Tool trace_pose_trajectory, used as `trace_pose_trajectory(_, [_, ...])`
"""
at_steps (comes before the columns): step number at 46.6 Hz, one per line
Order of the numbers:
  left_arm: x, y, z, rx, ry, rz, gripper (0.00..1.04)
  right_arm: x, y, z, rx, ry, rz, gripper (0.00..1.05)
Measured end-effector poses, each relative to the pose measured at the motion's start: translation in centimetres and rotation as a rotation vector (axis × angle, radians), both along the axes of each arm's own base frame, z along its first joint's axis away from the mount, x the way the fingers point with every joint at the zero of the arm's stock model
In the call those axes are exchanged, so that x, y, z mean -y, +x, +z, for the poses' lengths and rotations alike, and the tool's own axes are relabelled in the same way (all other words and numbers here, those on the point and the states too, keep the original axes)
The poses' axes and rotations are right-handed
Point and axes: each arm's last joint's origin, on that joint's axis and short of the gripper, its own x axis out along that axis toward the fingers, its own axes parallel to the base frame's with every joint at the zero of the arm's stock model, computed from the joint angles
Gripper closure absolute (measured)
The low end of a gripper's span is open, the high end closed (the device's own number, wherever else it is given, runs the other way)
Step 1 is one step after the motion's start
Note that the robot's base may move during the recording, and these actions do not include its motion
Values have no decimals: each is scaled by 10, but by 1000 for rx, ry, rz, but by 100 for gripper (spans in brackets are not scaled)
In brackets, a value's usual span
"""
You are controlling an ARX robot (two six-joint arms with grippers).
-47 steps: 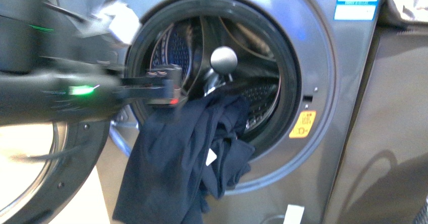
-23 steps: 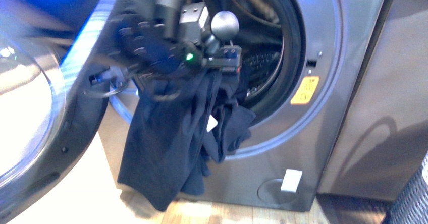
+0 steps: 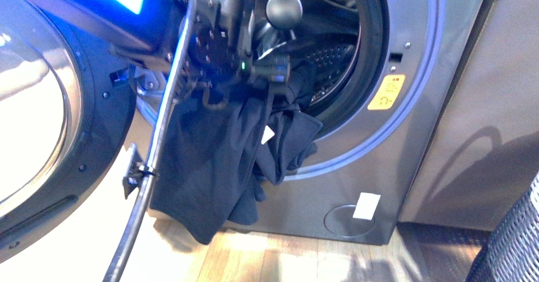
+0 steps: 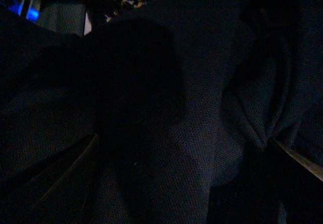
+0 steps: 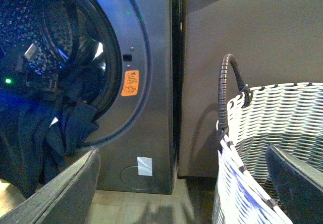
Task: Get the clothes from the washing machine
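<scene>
Door [image 3: 38,104] of washer [image 3: 388,180] swung open, far left. L fingers [image 3: 272,72] at drum mouth, atop clothes [image 3: 210,161]; grip can't tell, L wrist cam dark. Navy clothes hang over drum lip, down washer front. R fingers [image 5: 65,188] spread, empty, nr woven basket [image 5: 272,128].

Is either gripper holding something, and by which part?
Right gripper is open, empty. Left gripper rests on the upper end of the dark garment by the drum; grasp cannot be confirmed.
</scene>
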Motion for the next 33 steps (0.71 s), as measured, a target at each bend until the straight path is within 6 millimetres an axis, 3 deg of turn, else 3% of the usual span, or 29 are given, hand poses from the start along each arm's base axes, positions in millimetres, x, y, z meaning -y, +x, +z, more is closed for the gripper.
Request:
trace_pose_trajectory(17, [1, -5, -12, -173, 49, -77, 6, 0, 0, 0, 0, 0, 0, 7])
trace_pose_trajectory(33, [3, -14, -13, -174, 38, -193, 6, 0, 0, 0, 0, 0, 0, 7])
